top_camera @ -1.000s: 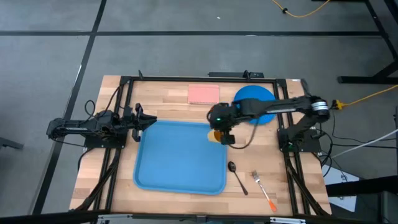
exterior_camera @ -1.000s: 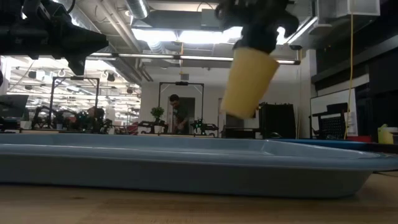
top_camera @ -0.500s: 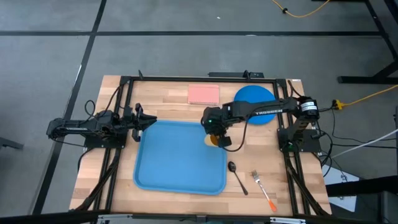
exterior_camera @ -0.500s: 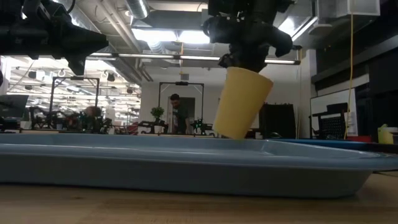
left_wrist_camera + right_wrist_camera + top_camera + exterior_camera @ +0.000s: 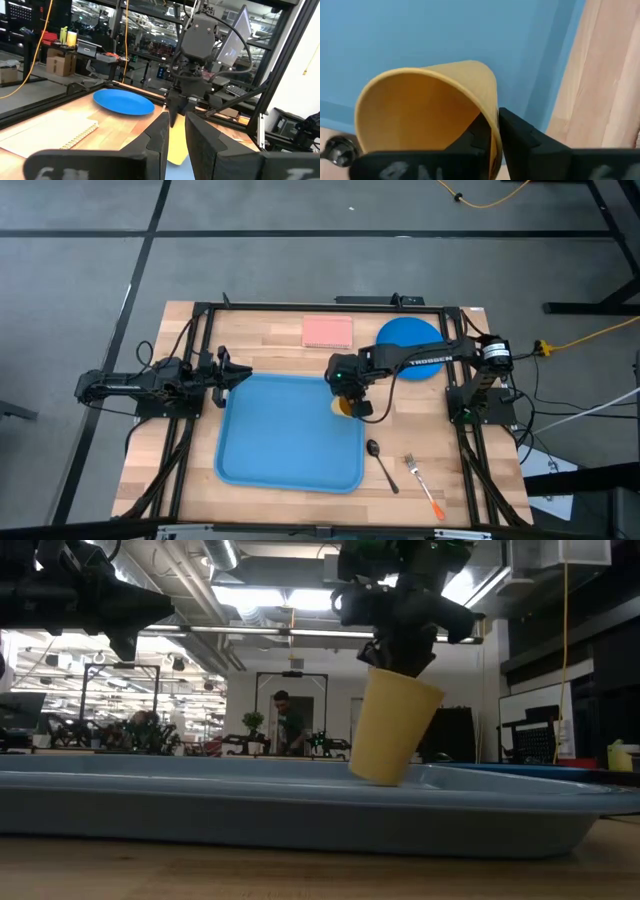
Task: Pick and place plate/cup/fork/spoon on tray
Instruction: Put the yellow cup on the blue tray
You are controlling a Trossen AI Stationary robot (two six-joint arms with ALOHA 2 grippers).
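Right tool (image 5: 345,392) clamped on the rim of the yellow cup (image 5: 390,730), which is tilted over the right edge of the light-blue tray (image 5: 290,432). Left tool (image 5: 238,373) waits at the tray's left corner, its 2 fingers slightly apart. Plate (image 5: 412,345), spoon (image 5: 381,463), fork (image 5: 423,486) on the counter (image 5: 260,330).

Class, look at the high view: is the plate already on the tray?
No. The plate lies on the wooden table beyond the tray, partly under the right arm.
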